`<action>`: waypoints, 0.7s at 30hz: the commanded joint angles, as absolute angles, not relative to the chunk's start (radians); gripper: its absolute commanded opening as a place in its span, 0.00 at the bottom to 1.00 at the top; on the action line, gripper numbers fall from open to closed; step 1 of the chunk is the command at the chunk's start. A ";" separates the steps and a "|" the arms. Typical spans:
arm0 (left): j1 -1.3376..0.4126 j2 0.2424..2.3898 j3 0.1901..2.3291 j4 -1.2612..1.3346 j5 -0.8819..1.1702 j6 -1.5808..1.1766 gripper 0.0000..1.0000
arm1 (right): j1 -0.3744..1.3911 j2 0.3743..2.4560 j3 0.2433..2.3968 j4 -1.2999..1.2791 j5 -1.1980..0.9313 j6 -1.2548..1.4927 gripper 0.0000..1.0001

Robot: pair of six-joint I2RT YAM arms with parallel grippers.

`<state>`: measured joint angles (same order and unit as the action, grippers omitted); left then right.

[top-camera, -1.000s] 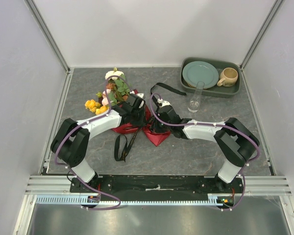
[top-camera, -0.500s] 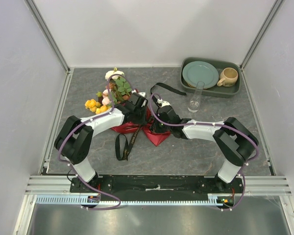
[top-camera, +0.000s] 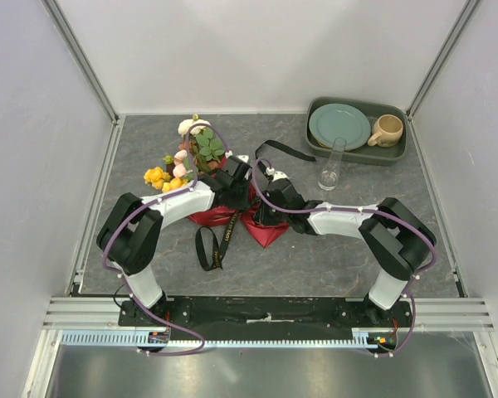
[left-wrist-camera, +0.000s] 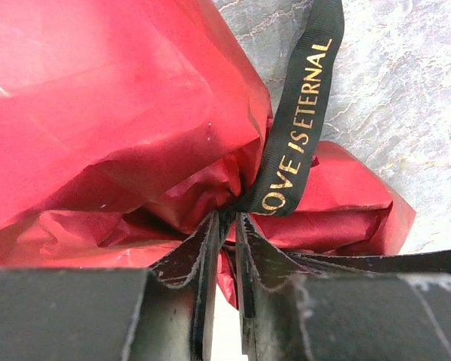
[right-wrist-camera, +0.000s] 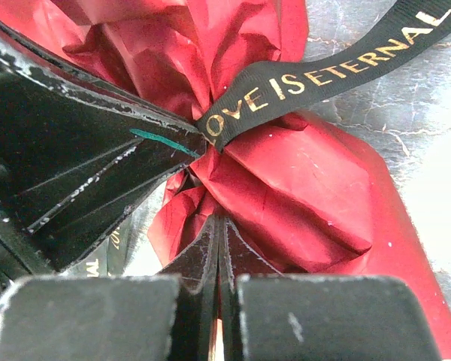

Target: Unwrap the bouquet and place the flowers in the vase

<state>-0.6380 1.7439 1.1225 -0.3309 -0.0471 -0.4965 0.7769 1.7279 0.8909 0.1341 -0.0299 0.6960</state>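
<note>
**Two tools meet at the bouquet's tied waist**

Top external: both arms reach in from the bottom of the frame, elbows out and forearms angled toward the centre. The left tool (top-camera: 242, 189) and the right tool (top-camera: 261, 214) sit close together over the bouquet (top-camera: 232, 217), which lies on the worktop (top-camera: 332, 249) at mid-frame. Its flowers (top-camera: 191, 153) fan toward the upper left, and a loose end of black ribbon (top-camera: 212, 245) trails below. The vase (top-camera: 332, 166) stands upright right of centre, just in front of the green tray (top-camera: 357, 156) that holds a plate (top-camera: 339, 124) and a mug (top-camera: 388, 129). Since a second ago the left arm's elbow and wrist have shifted rightward, while the right arm has hardly moved.

Left wrist: the left tool's fingers (left-wrist-camera: 199, 256) are almost together, with only a narrow slit between them. Their tips are at the pinch where the gold-lettered ribbon meets the red wrapping paper (left-wrist-camera: 120, 90). Whether they grip anything cannot be told.

Right wrist: the right tool (right-wrist-camera: 218, 219) has its fingers pressed fully together, tips against a fold of the paper. Whether paper is caught between them is unclear. The other tool's black finger (right-wrist-camera: 98, 165) enters from the left, its tip at the ribbon.
</note>
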 commanded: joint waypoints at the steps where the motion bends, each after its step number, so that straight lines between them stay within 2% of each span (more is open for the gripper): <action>1: -0.641 1.739 1.111 -0.327 -0.090 -0.459 0.22 | 0.782 1.743 0.925 0.138 -0.035 0.700 0.00; 2: -0.641 1.741 1.112 -0.327 -0.087 -0.456 0.19 | 0.781 1.744 0.925 0.138 -0.034 0.699 0.00; 3: -0.641 1.740 1.112 -0.328 -0.081 -0.456 0.11 | 0.782 1.743 0.925 0.138 -0.031 0.699 0.00; 6: -0.641 1.683 1.100 -0.322 -0.035 -0.462 0.02 | 0.781 1.738 0.922 0.132 -0.011 0.704 0.00; 11: -0.641 1.522 1.037 -0.275 -0.008 -0.477 0.02 | 0.782 1.735 0.911 0.129 0.035 0.721 0.00; 21: -0.617 1.387 0.954 -0.224 -0.057 -0.456 0.02 | 0.778 1.752 0.894 0.133 0.091 0.769 0.00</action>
